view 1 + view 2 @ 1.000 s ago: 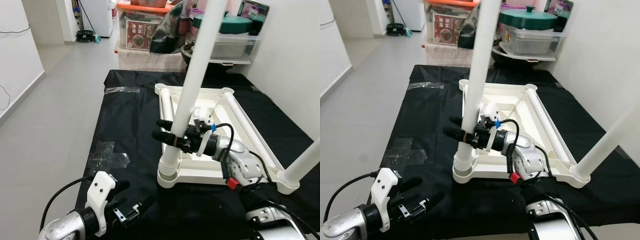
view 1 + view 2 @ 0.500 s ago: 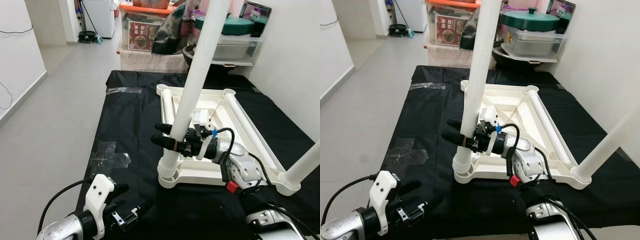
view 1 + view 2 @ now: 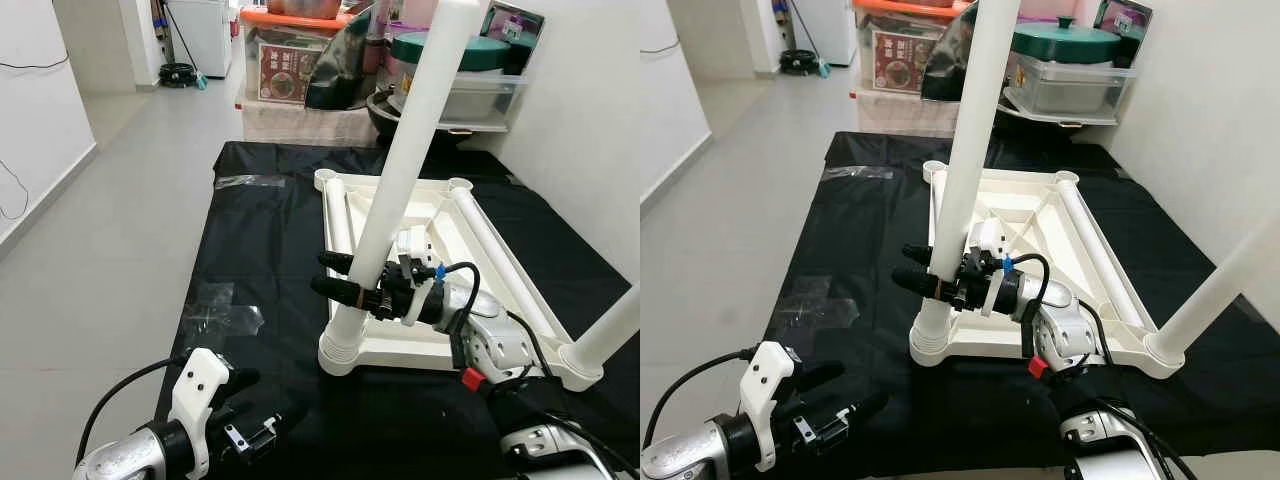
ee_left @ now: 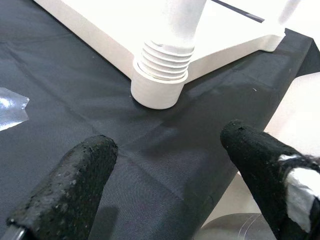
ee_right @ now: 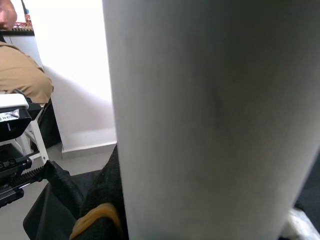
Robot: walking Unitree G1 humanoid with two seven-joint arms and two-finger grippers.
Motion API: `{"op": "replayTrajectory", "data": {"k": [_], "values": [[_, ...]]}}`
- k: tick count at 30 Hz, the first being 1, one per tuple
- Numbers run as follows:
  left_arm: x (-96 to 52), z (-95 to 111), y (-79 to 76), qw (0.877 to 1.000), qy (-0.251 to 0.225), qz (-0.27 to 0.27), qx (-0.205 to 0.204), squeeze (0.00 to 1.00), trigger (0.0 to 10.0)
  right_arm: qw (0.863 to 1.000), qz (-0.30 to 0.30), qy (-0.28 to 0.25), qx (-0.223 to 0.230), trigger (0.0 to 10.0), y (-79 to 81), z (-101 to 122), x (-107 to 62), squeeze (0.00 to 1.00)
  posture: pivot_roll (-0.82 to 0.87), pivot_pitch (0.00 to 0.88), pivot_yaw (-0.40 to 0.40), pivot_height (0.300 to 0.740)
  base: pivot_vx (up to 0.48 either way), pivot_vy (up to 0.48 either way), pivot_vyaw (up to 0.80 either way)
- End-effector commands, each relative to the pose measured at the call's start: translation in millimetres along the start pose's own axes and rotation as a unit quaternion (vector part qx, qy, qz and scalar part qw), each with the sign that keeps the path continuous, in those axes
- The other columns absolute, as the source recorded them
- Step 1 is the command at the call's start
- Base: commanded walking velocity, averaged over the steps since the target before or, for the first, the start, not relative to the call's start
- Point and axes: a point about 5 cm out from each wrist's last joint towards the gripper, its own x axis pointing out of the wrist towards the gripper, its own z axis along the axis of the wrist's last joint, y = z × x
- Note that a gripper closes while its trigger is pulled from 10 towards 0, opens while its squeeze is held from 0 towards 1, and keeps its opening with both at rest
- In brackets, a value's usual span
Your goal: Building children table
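Note:
The white children's table top lies upside down on a black cloth. A white leg stands tilted in its near-left corner socket, with the threaded end showing above the socket. My right gripper is shut on this leg low down, and the leg's surface sits close against the right wrist camera. A second leg rises from the near-right corner. My left gripper hovers open over the cloth just in front of the socket, with nothing between its fingers.
Two more white tubes lie along the table top's sides. Storage boxes and pots crowd the far end of the cloth. A white wall stands on the right and tiled floor lies on the left. Clear tape sticks to the cloth.
The leg has shifted slightly, so its top end now shows. My right gripper stays shut on the leg, and my left gripper has moved only a little.

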Motion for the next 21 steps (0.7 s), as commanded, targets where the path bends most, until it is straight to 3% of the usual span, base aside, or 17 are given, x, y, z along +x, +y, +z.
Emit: {"op": "replayTrajectory", "data": {"k": [1,6,9,10,12,14,16,18,19,20,21], "values": [[-0.6,-2.7,0.8,1.0,0.006,-0.005,-0.001,0.0,10.0,0.999,-0.006,0.043,0.031,0.0,3.9,-21.9,-7.0,0.0,0.1,0.0,-0.086,0.74,0.0,0.0,0.0],[-0.7,-3.9,0.6,1.0,0.007,-0.005,-0.002,0.0,10.0,0.998,-0.012,0.055,0.029,0.0,4.9,-24.6,-3.6,0.0,0.1,0.0,-0.092,0.74,0.0,0.0,0.0],[-1.1,-4.7,0.3,1.0,0.007,-0.004,-0.003,0.0,10.0,0.996,-0.035,0.076,0.015,0.0,3.7,-28.2,-0.7,0.0,0.09,0.0,-0.094,0.74,0.0,0.0,0.0],[-1.1,-4.8,0.0,1.0,0.006,-0.004,-0.004,0.0,10.0,0.994,-0.068,0.086,0.015,0.0,1.5,-30.1,2.1,0.0,0.09,0.0,-0.096,0.74,0.0,0.0,0.0],[-1.1,-4.8,0.0,1.0,0.006,-0.004,-0.004,0.0,10.0,0.994,-0.068,0.086,0.015,0.0,1.5,-30.1,2.1,0.0,0.09,0.0,-0.096,0.74,0.0,0.0,0.0],[-0.7,-4.8,-1.2,1.0,0.005,-0.003,-0.006,0.0,10.0,0.985,-0.147,0.087,0.024,0.0,-2.8,-31.3,7.7,0.0,0.09,0.0,-0.098,0.74,0.0,0.0,0.0],[-0.7,-4.8,-1.2,1.0,0.005,-0.003,-0.006,0.0,10.0,0.985,-0.147,0.087,0.024,0.0,-2.8,-31.3,7.7,0.0,0.09,0.0,-0.098,0.74,0.0,0.0,0.0],[-0.2,-4.7,-2.3,1.0,0.004,-0.003,-0.007,0.0,10.0,0.968,-0.229,0.089,0.044,0.0,-6.2,-34.4,9.7,0.0,0.08,0.0,-0.102,0.74,0.0,0.0,0.0],[-0.2,-4.7,-2.3,1.0,0.004,-0.003,-0.007,0.0,10.0,0.968,-0.229,0.089,0.044,0.0,-6.2,-34.4,9.7,0.0,0.08,0.0,-0.102,0.74,0.0,0.0,0.0],[0.2,-4.8,-2.7,1.0,0.004,-0.003,-0.008,0.0,10.0,0.953,-0.287,0.083,0.062,0.0,-7.9,-37.4,8.5,0.0,0.08,0.0,-0.103,0.74,0.0,0.0,0.0],[0.2,-4.8,-2.7,1.0,0.004,-0.003,-0.008,0.0,10.0,0.953,-0.287,0.083,0.062,0.0,-7.9,-37.4,8.5,0.0,0.08,0.0,-0.103,0.74,0.0,0.0,0.0]]}}
